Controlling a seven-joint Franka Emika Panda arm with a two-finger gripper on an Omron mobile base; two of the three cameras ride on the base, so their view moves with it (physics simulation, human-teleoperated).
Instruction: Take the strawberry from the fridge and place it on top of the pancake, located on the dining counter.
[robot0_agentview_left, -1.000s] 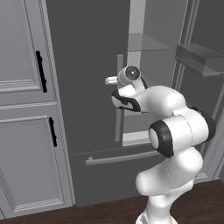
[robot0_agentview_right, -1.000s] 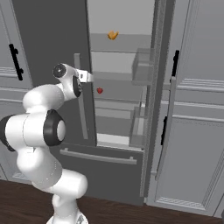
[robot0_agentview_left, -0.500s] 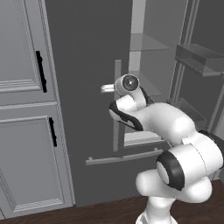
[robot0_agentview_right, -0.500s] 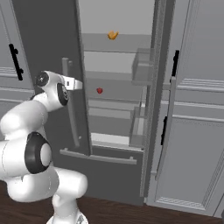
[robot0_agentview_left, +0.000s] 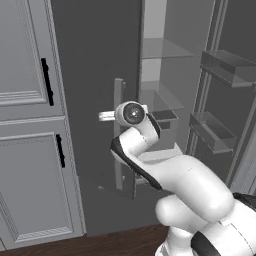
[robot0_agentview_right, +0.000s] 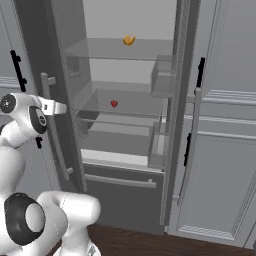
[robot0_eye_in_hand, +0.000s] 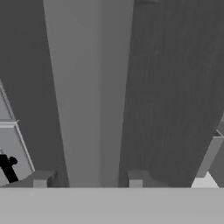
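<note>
Left base view: the fridge (robot0_agentview_left: 100, 75) stands with its left door swung open, the door's dark face toward the camera. The bar handle (robot0_agentview_left: 119, 135) runs upright, long axis vertical. The gripper (robot0_agentview_left: 106, 116) is at the handle, reaching toward nine o'clock from the wrist. Glass shelves and door bins show inside at two o'clock. A light grey cabinet (robot0_agentview_left: 30, 125) with black handles stands at nine o'clock.

Right base view: both fridge doors are open. The strawberry (robot0_agentview_right: 114, 103) sits on the middle glass shelf (robot0_agentview_right: 135, 102), near the picture's centre, too small to tell which way it points. An orange-brown lump (robot0_agentview_right: 129, 40) rests on the shelf above, at twelve o'clock. The gripper (robot0_agentview_right: 54, 107) is at nine o'clock, level with the strawberry's shelf, just beside the left door's handle and well apart from the berry. The bottom drawer (robot0_agentview_right: 120, 187) is closed.

Hand view: the handle (robot0_eye_in_hand: 87, 92) runs top to bottom as a pale bar. Two finger tips (robot0_eye_in_hand: 43, 179) stand either side of its base, jaws a little wider than the bar. Whether they touch it cannot be told.
</note>
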